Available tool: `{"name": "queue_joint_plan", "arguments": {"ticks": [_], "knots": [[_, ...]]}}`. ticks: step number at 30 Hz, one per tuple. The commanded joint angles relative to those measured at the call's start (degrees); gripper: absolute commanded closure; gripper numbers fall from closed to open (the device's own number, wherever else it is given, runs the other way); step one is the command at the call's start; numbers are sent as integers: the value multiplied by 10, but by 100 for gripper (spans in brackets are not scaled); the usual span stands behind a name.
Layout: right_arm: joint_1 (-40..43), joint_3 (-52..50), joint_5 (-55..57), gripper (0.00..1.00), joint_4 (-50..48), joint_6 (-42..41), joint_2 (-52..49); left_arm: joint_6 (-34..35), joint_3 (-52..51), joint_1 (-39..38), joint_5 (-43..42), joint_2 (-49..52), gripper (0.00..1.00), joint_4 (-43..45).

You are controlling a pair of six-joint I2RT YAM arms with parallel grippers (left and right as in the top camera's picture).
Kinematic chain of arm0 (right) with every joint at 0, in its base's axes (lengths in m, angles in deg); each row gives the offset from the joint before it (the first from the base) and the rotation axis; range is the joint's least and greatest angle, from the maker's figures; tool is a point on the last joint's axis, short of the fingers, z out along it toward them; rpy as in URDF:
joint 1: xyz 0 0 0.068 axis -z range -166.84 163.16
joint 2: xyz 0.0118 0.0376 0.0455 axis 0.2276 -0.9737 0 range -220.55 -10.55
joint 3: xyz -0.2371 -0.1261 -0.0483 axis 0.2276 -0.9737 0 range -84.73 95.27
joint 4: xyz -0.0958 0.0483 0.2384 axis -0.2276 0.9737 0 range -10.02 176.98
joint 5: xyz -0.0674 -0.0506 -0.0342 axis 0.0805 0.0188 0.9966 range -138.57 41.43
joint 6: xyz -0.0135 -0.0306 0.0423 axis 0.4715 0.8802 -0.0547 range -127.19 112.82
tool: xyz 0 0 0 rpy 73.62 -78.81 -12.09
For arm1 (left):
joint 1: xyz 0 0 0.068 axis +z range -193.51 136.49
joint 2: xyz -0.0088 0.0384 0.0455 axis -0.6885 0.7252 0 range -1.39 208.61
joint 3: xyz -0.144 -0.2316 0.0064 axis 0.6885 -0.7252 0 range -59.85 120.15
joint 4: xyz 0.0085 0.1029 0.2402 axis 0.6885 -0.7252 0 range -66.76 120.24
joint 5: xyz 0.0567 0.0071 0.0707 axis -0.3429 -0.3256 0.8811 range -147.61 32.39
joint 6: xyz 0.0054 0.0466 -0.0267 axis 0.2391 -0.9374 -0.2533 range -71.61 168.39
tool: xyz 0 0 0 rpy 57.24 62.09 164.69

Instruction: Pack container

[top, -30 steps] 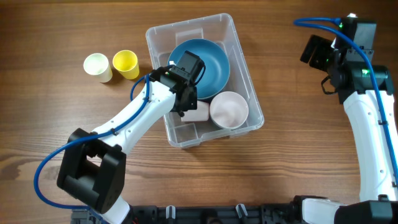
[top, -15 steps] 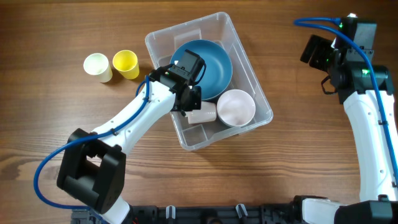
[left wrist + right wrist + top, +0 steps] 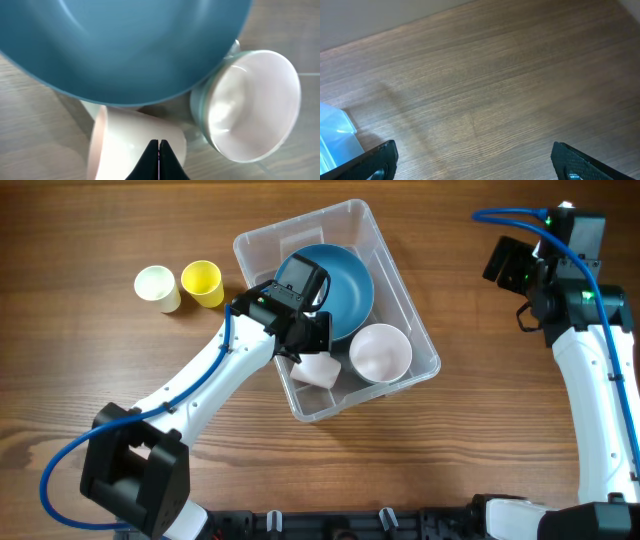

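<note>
Left gripper (image 3: 318, 345) inside container (image 3: 400, 300), mid-table; R arm off to the side.
Overhead: container holds blue bowl (image 3: 345, 275), white bowl (image 3: 380, 352) and pale cup (image 3: 320, 370) on its side. L wrist: left gripper clamped shut, nothing between tips, just above cup. R wrist: right gripper (image 3: 474, 147) spread wide over table (image 3: 510, 75).

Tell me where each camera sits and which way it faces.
Overhead: fixed above the table, looking straight down on the container, left arm and right arm showing.
Left wrist: low over the container, facing the blue bowl, pale bowl and tipped cup; left pincer shut.
Right wrist: looking down at table wood; right pincer open.
Shared: overhead and left wrist both show the bowls and cup.
</note>
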Motion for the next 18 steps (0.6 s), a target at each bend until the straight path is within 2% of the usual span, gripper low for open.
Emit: {"name": "queue_joint_plan", "arguments": {"ticks": [1,6,12,13,15,16,18], "knots": [[-1,5,8,0,-1,-7,-4,-17,10,1,-30,-17,96,-3],[-1,5,8,0,-1,-7,-4,49,10,4,76,-29,96,-38],[-1,5,8,0,-1,-7,-4,50,10,7,114,-28,91,-78],[-1,5,8,0,-1,-7,-4,50,10,7,121,-28,87,-79],[-1,5,8,0,-1,-7,-4,50,10,8,119,-28,63,-76],[-1,5,8,0,-1,-7,-4,50,10,8,119,-28,54,-75],[-1,5,8,0,-1,-7,-4,48,10,8,117,-27,46,-75]]}}
